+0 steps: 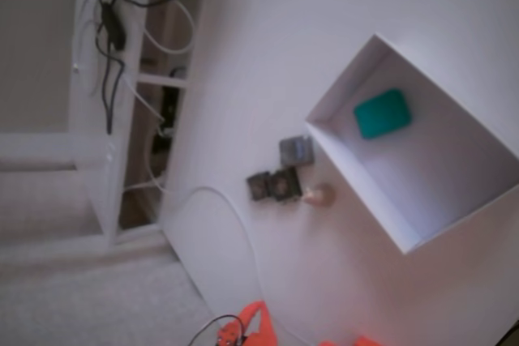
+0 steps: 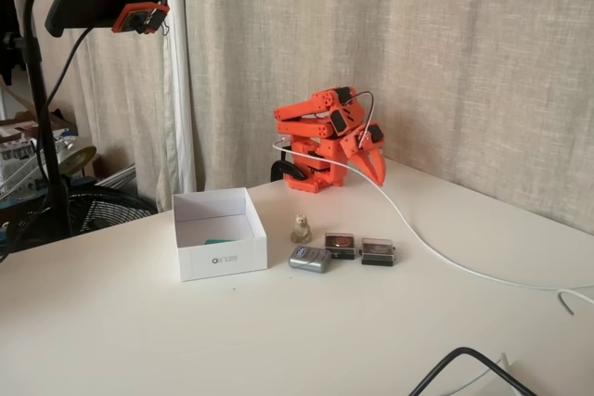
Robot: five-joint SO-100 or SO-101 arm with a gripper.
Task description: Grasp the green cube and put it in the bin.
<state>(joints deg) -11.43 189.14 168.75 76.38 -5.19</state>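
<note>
Resting already inside bin [image 1: 454,224], green cube [image 1: 382,113], upper right of frame; gripper [image 2: 374,162] folded back, apparently shut, empty. Risk: cable snagging small blocks.

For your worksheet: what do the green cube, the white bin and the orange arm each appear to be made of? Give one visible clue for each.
Green cube: probably plastic or rubber; smooth, matte, rounded corners.
Bin: likely cardboard; thin, straight, matte white walls.
Arm: apparently plastic; uniform orange, blocky shells.
</note>
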